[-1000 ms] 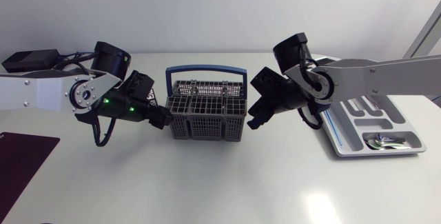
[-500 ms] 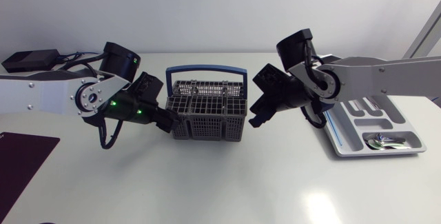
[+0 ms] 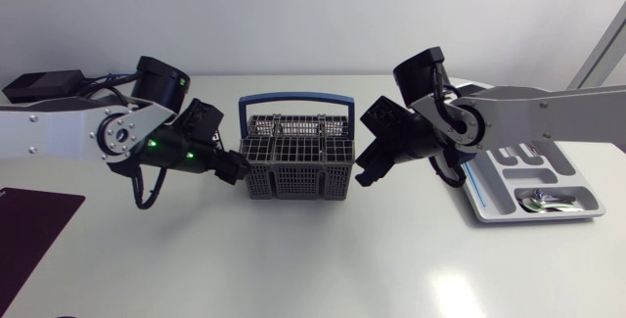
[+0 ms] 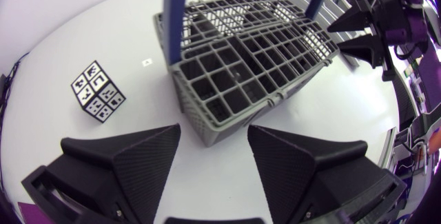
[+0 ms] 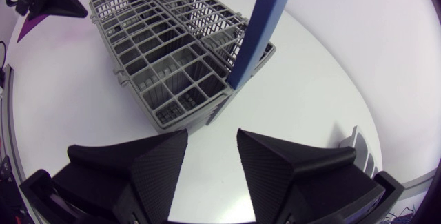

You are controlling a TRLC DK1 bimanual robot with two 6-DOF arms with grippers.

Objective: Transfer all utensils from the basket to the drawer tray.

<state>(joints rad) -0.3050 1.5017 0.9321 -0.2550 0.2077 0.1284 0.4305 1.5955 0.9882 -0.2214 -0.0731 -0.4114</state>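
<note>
— Whereabouts of the basket [image 3: 295, 157]?
— Middle of the desk [image 3: 323, 259], upright: a grey grid of cells under an arched blue handle [image 3: 293, 100]. Flanked by both tools, one at each short end.
— And the left tool [image 3: 233, 169]?
— Low at the basket's left end, on the left arm [image 3: 59, 132] coming in from that side. In its own wrist view, fingers [image 4: 138, 162] spread wide, with a lower corner of the basket just ahead of the gap. Pinching nothing; neither finger on the wall.
— The right tool [image 3: 365, 173]?
— Mirrored at the right end, close to the wall. In its wrist view, fingers [image 5: 155, 169] parted with a narrower gap, the basket's corner just ahead and one handle post rising beyond. Gripping nothing either.
— Touching the basket, seen from above?
— Cannot tell; very near on both sides, no more.
— The drawer tray [image 3: 509, 186]?
— Far right of the desk, well apart from the basket, partly hidden under the right arm [image 3: 548, 113]. Shiny metal pieces [image 3: 546, 201] lying in its nearest compartment, too small to name.
— Anything else on the desk?
— A dark mat [image 3: 29, 225] at the near left edge. Also a small cube [image 4: 98, 91] patterned in black and white squares, beside the basket and apart from it, clearly visible in the left wrist view only.
</note>
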